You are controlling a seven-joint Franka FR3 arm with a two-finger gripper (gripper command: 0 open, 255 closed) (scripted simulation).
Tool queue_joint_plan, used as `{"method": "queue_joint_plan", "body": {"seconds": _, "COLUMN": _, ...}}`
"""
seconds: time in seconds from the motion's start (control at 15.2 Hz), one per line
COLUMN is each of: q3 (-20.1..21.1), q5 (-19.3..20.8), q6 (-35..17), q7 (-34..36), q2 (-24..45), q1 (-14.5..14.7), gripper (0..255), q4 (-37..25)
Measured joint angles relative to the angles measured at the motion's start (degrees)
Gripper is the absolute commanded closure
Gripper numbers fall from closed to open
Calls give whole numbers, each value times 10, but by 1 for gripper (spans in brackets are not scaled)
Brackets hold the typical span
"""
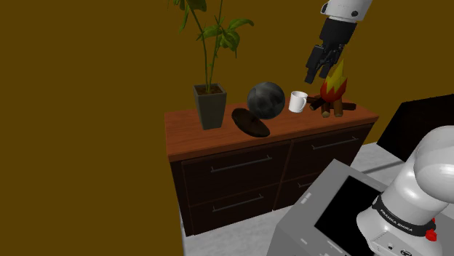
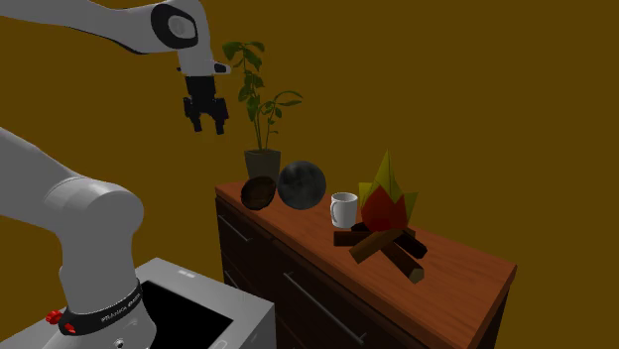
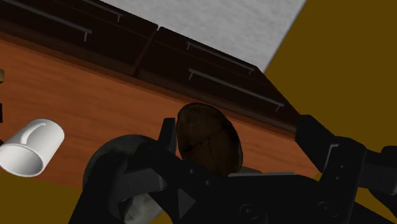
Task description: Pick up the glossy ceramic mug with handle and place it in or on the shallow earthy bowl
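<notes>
Nearest the shoulder camera stands the grey box stand (image 1: 320, 211), with the white arm (image 1: 418, 178) rising from it and reaching up over the scene. The black gripper (image 1: 317, 77) hangs high in the air, well above the furniture; its fingers stand wide apart and nothing is between them. It is well apart from every item below. Beneath it is a dresser (image 1: 190, 133) with a reddish wood top and dark drawer fronts fitted with bar handles, standing on a pale grey floor (image 1: 225, 236). Toward the front edge of the top lies the shallow dark brown bowl (image 1: 252, 124), tilted rather than flat, just beside a dark grey sphere (image 1: 265, 100); contact between the two cannot be confirmed. The white mug (image 1: 296, 102) stands upright on the dresser top, between the sphere and a campfire model (image 1: 333, 94) of crossed logs and red and yellow flames, near both and touching neither as far as can be judged. At the shoulder view's left end of the row stands a leafy green plant (image 1: 212, 44) in a dark square pot (image 1: 209, 108). An ochre-brown wall (image 1: 87, 109) closes the scene behind.
</notes>
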State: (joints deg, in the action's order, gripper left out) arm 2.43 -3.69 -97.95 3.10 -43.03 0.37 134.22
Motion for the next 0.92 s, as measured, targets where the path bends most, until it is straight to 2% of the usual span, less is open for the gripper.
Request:
{"method": "queue_joint_plan", "body": {"seconds": 0.13, "q3": -4, "q5": 2, "q6": -4, "q7": -5, "q2": 5, "q1": -2, "gripper": 0, "q4": 0}}
{"method": "queue_joint_plan", "body": {"seconds": 0.4, "q3": -40, "q5": 20, "q6": -34, "q7": -45, "q2": 37, "q1": -16, "gripper": 0, "q4": 6}}
{"method": "queue_joint_plan", "body": {"seconds": 0.92, "q3": -118, "q5": 46, "q6": -102, "q7": -134, "q2": 146, "q1": -42, "gripper": 0, "q4": -21}}
